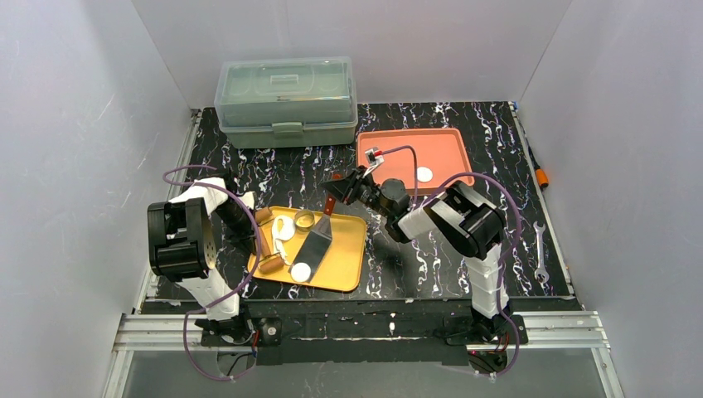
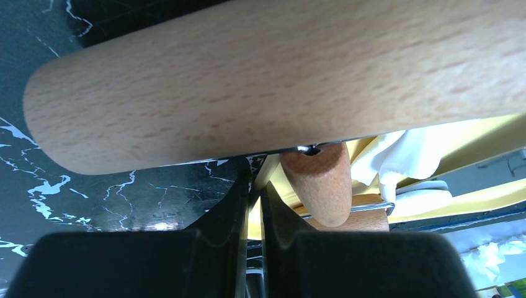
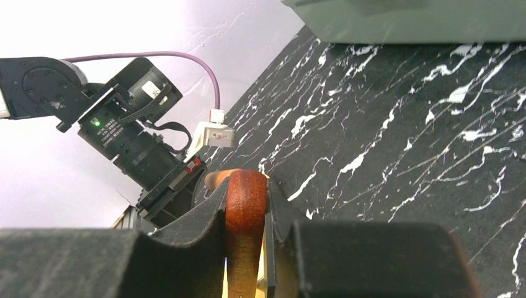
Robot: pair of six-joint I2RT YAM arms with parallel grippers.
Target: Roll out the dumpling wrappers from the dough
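A yellow tray [image 1: 348, 257] holds a wooden rolling pin [image 1: 267, 240], a ragged white dough sheet [image 1: 283, 229] and a small metal ring [image 1: 304, 219]. One round white wrapper [image 1: 300, 271] lies at the near tip of a metal spatula's blade [image 1: 312, 245]; I cannot tell whether it rests on the blade. Another wrapper [image 1: 424, 174] lies in the orange tray [image 1: 390, 145]. My right gripper [image 1: 344, 192] [image 3: 246, 186] is shut on the spatula's red-brown handle [image 3: 245, 217]. My left gripper [image 1: 251, 236] [image 2: 255, 186] is shut on the yellow tray's left rim [image 2: 273, 192], under the rolling pin [image 2: 273, 81]. Dough [image 2: 403, 155] shows beyond it.
A clear lidded plastic box [image 1: 286, 99] stands at the back left. A wrench [image 1: 540, 249] lies on the black marbled table [image 1: 464, 257] at the right. An orange-handled tool [image 1: 539, 174] lies along the right wall.
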